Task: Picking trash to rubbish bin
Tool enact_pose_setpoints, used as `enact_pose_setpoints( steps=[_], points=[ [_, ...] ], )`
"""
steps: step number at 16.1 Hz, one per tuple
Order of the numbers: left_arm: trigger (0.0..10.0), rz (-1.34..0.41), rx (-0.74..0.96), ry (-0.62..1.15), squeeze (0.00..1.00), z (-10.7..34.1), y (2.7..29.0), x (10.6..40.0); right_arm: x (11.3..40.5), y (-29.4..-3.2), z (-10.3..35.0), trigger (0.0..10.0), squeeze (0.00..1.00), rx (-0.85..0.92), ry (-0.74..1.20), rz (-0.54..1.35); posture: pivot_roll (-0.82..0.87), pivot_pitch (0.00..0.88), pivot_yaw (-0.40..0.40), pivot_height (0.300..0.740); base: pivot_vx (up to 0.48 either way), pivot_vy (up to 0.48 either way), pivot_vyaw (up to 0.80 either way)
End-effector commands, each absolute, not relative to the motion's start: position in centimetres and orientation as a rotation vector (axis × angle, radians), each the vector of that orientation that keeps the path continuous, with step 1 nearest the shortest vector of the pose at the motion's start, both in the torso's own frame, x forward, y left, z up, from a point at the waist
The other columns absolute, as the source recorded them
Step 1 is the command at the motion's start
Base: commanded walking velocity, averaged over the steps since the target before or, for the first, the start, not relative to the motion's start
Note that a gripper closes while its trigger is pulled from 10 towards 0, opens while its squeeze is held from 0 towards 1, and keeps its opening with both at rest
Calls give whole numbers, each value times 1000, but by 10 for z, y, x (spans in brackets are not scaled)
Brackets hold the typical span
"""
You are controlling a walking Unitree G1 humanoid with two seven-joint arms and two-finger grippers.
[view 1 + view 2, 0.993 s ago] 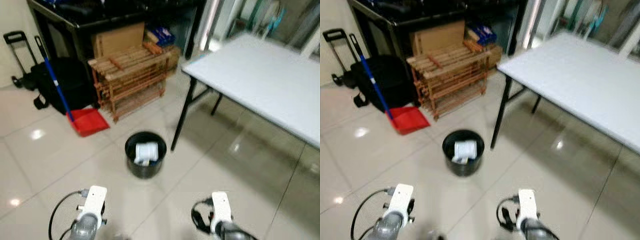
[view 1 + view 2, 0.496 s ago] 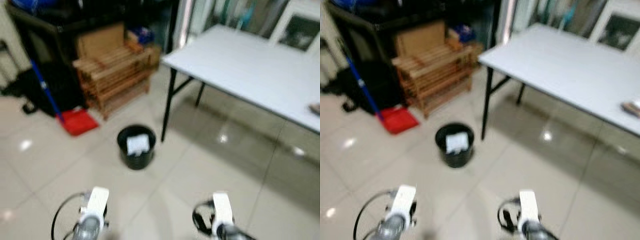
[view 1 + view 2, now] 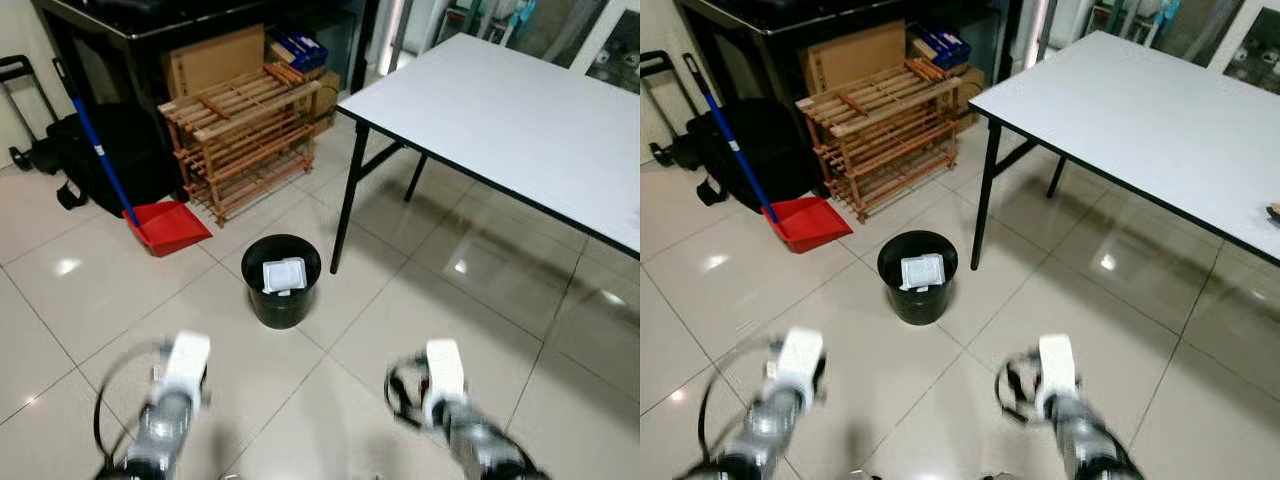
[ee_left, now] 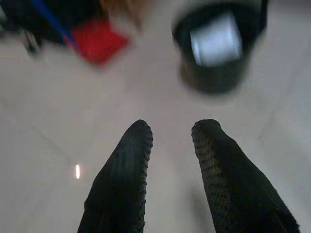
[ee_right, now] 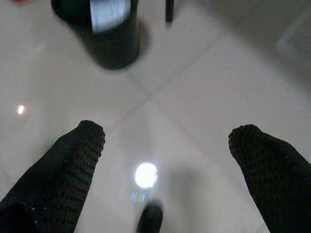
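A black rubbish bin (image 3: 281, 300) stands on the tiled floor near the table's leg, ahead of me. A white rectangular piece of trash (image 3: 283, 274) lies inside it. Both silver arms reach forward low in the eye views, the left arm (image 3: 183, 366) and the right arm (image 3: 441, 377), blurred. In the left wrist view my left gripper (image 4: 171, 133) is open and holds nothing, with the bin (image 4: 218, 48) beyond it. My right gripper (image 5: 167, 133) is open wide over bare floor, the bin (image 5: 104, 39) farther off.
A white table (image 3: 500, 110) on black legs (image 3: 345, 205) stands to the right. A wooden rack (image 3: 245, 130), a cardboard box (image 3: 215, 60), a red dustpan (image 3: 170, 226) with a blue handle and a black bag (image 3: 90, 160) line the back left. Open tiled floor lies around the bin.
The whole picture has shifted and sharpened as the camera moved. Both arms now sit a little higher in the eye views and are blurred. The bin and its white trash stay put.
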State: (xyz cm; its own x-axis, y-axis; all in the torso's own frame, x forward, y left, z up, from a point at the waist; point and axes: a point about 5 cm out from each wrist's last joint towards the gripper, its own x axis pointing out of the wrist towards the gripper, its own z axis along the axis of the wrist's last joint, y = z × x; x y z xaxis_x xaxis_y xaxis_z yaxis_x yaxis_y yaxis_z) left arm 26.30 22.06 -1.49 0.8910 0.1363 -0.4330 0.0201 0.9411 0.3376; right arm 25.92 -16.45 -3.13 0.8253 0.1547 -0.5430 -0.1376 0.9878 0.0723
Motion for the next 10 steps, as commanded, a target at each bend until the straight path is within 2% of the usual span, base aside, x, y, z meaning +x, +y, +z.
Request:
enact_pose_setpoints(
  steps=[1,3,5,7,10],
  points=[
    [10000,74,336,275,0,20,218,292,293,-170,5,10000,0,19,382,133,-20,53,-61,740,0,0,0],
    [10000,80,331,149,0,48,216,312,313,-168,33,10000,0,-6,246,142,-17,47,-60,740,0,0,0],
    [10000,98,320,-34,0,92,209,334,338,-167,82,10000,0,-29,30,88,-17,42,-57,740,0,0,0],
    [10000,87,285,-151,0,119,198,341,347,-166,115,10000,0,-25,-109,49,-19,35,-52,740,0,0,0],
    [10000,35,255,-194,0,130,175,342,348,-159,140,10000,0,-2,-209,37,-12,20,-50,740,0,0,0]
  ],
)
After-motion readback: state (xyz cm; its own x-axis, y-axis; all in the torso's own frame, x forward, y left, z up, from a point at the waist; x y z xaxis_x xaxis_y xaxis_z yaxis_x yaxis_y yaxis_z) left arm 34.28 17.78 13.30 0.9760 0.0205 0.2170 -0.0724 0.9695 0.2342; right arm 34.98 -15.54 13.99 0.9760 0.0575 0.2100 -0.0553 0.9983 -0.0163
